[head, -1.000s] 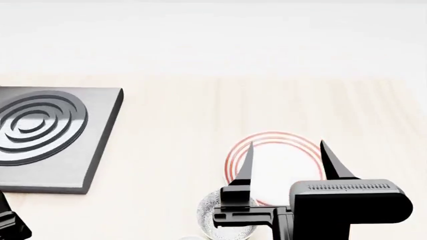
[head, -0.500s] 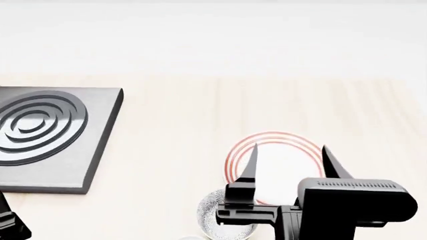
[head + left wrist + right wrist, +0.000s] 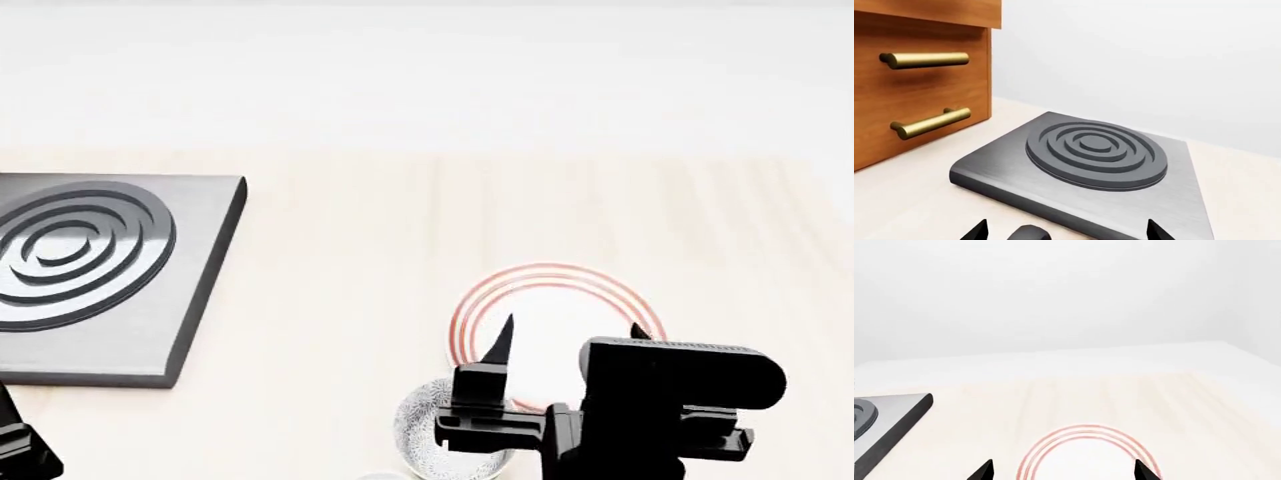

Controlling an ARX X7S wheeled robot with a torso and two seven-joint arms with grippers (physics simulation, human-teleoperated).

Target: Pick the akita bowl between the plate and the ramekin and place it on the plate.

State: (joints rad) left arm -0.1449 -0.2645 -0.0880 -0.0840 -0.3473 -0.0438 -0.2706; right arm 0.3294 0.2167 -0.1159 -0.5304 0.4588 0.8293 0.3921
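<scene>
Right gripper [image 3: 571, 336] dropped lower over plate [image 3: 554, 300]; akita bowl [image 3: 424, 425] seemingly alongside.

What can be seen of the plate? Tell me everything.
The plate is flat, round and white, with thin red concentric rings at its rim. It lies level on the pale wooden counter, right of the dark burner slab. Nothing visible rests on it. The right pincer hangs open in front, hiding its near edge; the speckled bowl sits near its lower-left rim.
</scene>
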